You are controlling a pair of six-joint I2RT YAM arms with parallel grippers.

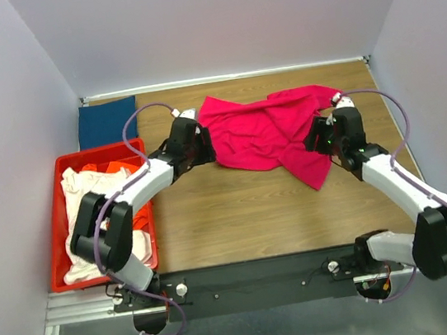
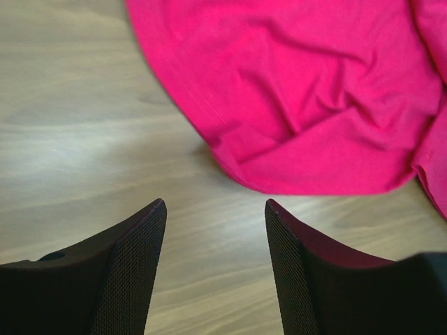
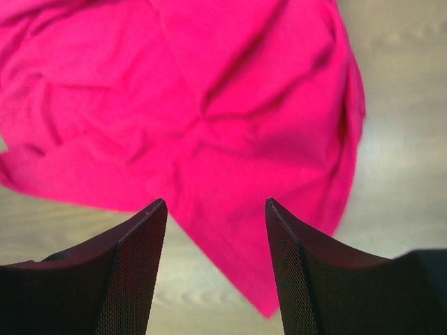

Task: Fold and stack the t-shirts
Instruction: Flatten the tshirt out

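A bright magenta-pink t-shirt (image 1: 264, 132) lies crumpled and spread across the back middle of the wooden table. My left gripper (image 1: 204, 147) is at its left edge. In the left wrist view the left gripper (image 2: 215, 206) is open over bare wood, and the shirt's hem (image 2: 307, 105) lies just ahead of it, untouched. My right gripper (image 1: 316, 136) is at the shirt's right side. In the right wrist view the right gripper (image 3: 215, 206) is open above a pointed corner of the pink cloth (image 3: 209, 105) and holds nothing. A dark blue t-shirt (image 1: 106, 121) lies flat at the back left.
A red plastic crate (image 1: 98, 152) stands at the left edge with a cream-white shirt (image 1: 86, 195) and orange cloth (image 1: 127, 166) in it. Bare wood (image 1: 247, 214) stretches from the pink shirt to the near edge. Walls close in the back and both sides.
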